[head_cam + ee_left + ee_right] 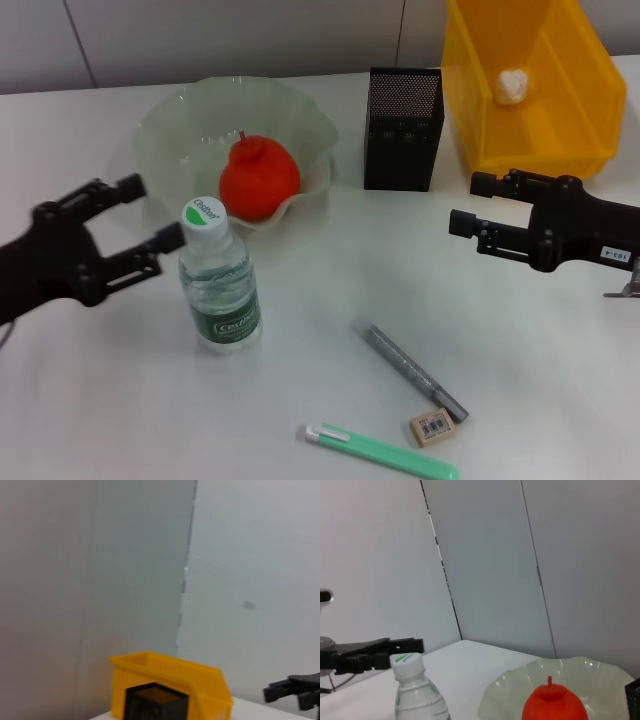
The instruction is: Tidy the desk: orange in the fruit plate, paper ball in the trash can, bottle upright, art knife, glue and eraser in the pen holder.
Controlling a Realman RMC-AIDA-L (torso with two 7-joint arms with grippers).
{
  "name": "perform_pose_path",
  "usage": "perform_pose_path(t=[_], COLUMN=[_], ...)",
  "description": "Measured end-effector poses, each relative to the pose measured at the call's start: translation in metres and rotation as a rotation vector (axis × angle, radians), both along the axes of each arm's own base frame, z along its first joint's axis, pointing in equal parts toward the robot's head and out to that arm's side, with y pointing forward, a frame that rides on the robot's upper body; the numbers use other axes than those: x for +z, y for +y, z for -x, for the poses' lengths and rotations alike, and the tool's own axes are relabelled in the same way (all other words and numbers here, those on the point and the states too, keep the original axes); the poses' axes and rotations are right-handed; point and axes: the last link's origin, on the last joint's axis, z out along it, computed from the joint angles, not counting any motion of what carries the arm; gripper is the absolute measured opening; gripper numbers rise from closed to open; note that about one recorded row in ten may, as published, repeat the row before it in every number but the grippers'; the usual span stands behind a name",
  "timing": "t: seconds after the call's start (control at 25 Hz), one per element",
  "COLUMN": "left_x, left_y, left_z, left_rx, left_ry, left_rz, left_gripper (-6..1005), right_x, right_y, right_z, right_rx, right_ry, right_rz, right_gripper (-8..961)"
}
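White counter [300, 400] filled the head view and carried everything. At about 1 o'clock stood the yellow trash can [530, 100], its far rim cut off by the frame edge, with the paper ball [512, 85] lying inside it. The left wrist view caught only the upper part of that bin, its base cut off. At 11 o'clock sat the translucent fruit plate [180, 120], holding the orange [260, 178]; the right wrist view showed only the upper part of both. Between plate and bin, at 12 o'clock, stood the black mesh pen holder [403, 128]; nothing showed above its rim, and its interior could not be made out.

At 9 o'clock the left gripper [135, 222] hovered just beside the bottle [220, 285], its jaws spread apart and holding nothing. At 3 o'clock the right gripper [470, 205] hung in front of the bin, jaws likewise apart and empty; its arm ran off the frame edge.

The bottle stood upright, cap up, just in front of the plate. At 6 o'clock lay the green art knife [385, 452], close to the frame edge. Just beyond it lay the grey glue [415, 370], slanted, and the eraser [433, 427] lay near the glue's closer end; whether they touched could not be told.
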Motion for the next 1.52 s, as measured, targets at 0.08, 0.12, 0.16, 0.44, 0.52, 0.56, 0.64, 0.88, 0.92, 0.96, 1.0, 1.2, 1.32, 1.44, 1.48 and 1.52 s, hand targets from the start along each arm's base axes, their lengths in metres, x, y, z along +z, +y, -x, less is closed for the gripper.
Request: perform_pose_path(t=[0.08,0.12,0.16,0.44,0.52,0.56,0.64,0.88,0.92,0.96,1.0,1.2,1.32,1.44,1.48,1.52], left_x=[0.013,0.013,0.017,0.018,0.017,0.016,0.015,0.008,0.008,0.006,0.006,0.004,0.002,0.002,-0.001,-0.001], left_y=[-0.007,-0.007,-0.013,-0.034,-0.043,-0.05,-0.053,-0.066,-0.066,-0.07,-0.07,-0.072,-0.073,-0.073,-0.073,-0.073], left_z=[0.01,0.01,0.016,0.031,0.033,0.035,0.036,0.038,0.038,0.036,0.036,0.034,0.035,0.035,0.034,0.034], left_rx=[0.042,0.042,0.064,0.082,0.052,0.032,0.028,-0.034,-0.034,-0.067,-0.067,-0.095,-0.097,-0.097,-0.096,-0.096], left_ry=[0.009,0.009,0.012,0.036,0.051,0.067,0.075,0.107,0.107,0.103,0.103,0.107,0.114,0.114,0.117,0.117], left_rz=[-0.021,-0.021,-0.024,0.017,0.05,0.078,0.091,0.113,0.113,0.103,0.103,0.117,0.133,0.133,0.137,0.137], left_gripper=[808,808,808,808,808,808,808,807,807,807,807,807,807,808,808,808], right_x=[0.005,0.005,0.01,0.028,0.03,0.034,0.037,0.038,0.038,0.033,0.033,0.011,-0.008,-0.031,-0.037,-0.045], right_y=[0.0,0.0,0.002,0.014,0.018,0.023,0.032,0.056,0.056,0.062,0.062,0.073,0.072,0.065,0.063,0.06], right_z=[0.001,0.001,0.003,0.022,0.029,0.04,0.052,0.092,0.092,0.103,0.103,0.13,0.145,0.159,0.163,0.167], right_rx=[-0.002,-0.002,-0.016,-0.058,-0.064,-0.095,-0.146,-0.243,-0.243,-0.269,-0.269,-0.312,-0.288,-0.217,-0.194,-0.168], right_ry=[-0.001,-0.001,0.002,-0.132,-0.172,-0.247,-0.337,-0.566,-0.566,-0.628,-0.628,-0.747,-0.806,-0.885,-0.902,-0.921], right_rz=[-0.008,-0.008,-0.003,0.146,0.18,0.25,0.325,0.488,0.488,0.526,0.526,0.62,0.677,0.718,0.726,0.737], right_gripper=[664,664,664,664,664,664,664,664,664,664,664,663,663,663,663,663])
